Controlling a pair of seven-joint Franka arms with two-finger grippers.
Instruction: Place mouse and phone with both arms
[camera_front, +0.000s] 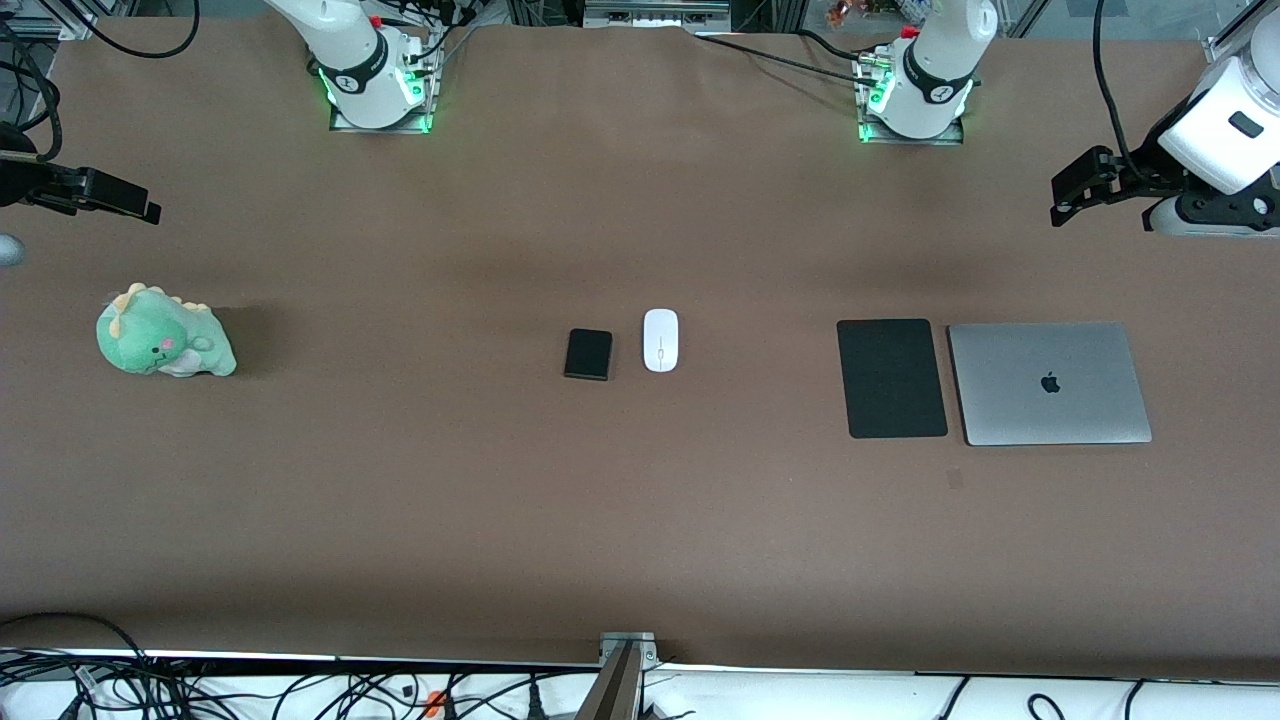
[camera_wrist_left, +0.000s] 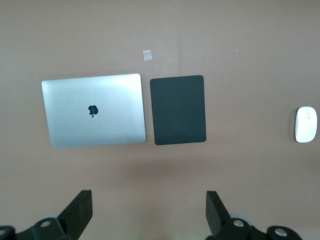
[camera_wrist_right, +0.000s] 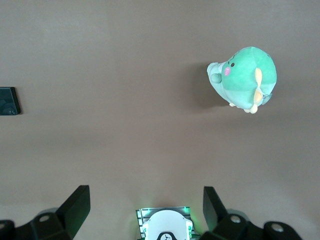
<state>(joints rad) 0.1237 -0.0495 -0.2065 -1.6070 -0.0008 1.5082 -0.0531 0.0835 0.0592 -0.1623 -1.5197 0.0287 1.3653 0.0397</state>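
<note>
Nearest my camera lie the flat black pad (camera_front: 892, 378) and a closed, matte silver laptop (camera_front: 1049, 383), side by side toward the left arm's end; I see the glossy white oval mouse (camera_front: 660, 340) mid-table, just beside the small black rounded phone (camera_front: 588, 354); a fuzzy green plush (camera_front: 163, 335) sits toward the right arm's end; the table (camera_front: 640, 520) is dull brown, cables along its edges; the left gripper (camera_wrist_left: 149, 212) and right gripper (camera_wrist_right: 145, 209) hang wide open, empty, each arm waiting.

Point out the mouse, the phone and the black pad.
mouse (camera_front: 660, 340): front view, middle of its white top, on the grey line.
phone (camera_front: 588, 354): front view, centre of its black face.
black pad (camera_front: 892, 378): front view, centre of its flat surface.
</note>
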